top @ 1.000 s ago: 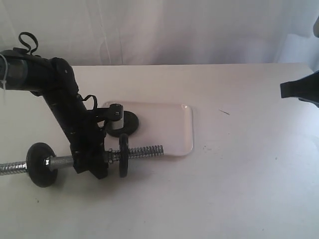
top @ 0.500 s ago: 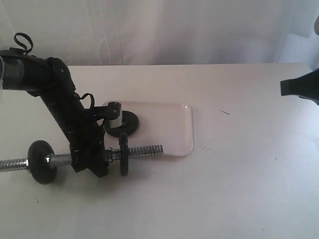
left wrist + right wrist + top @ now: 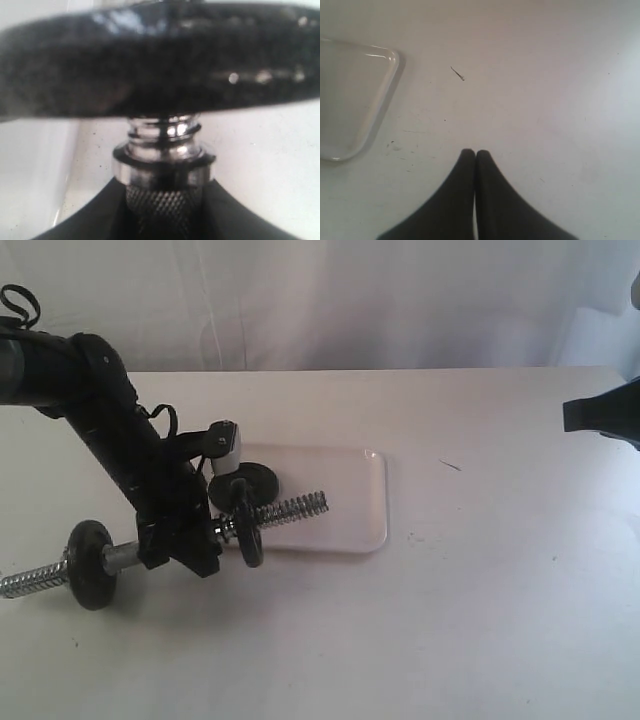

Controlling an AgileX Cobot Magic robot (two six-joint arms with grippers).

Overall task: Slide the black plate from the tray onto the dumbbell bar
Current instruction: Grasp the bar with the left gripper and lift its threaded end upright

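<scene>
1. The small, round matte-black plate (image 3: 262, 481) with a raised rim lies flat at the left end of the shallow glossy white rectangular tray (image 3: 345, 495); its centre hole cannot be made out.
2. The slim chrome dumbbell bar (image 3: 290, 509) is tilted, its spiral-threaded right end raised over the tray, just in front of that plate.
3. The bar carries two more black discs on edge: a near disc (image 3: 247, 533) by the tray's front-left corner and a far disc (image 3: 88, 564) farther left.
4. The left jaws clamp the bar between those discs; the left wrist view shows knurled steel and a chrome collar (image 3: 164, 167) there.
5. The right jaws are pressed together, empty, above the white counter (image 3: 545, 75), well apart from the tray.
</scene>
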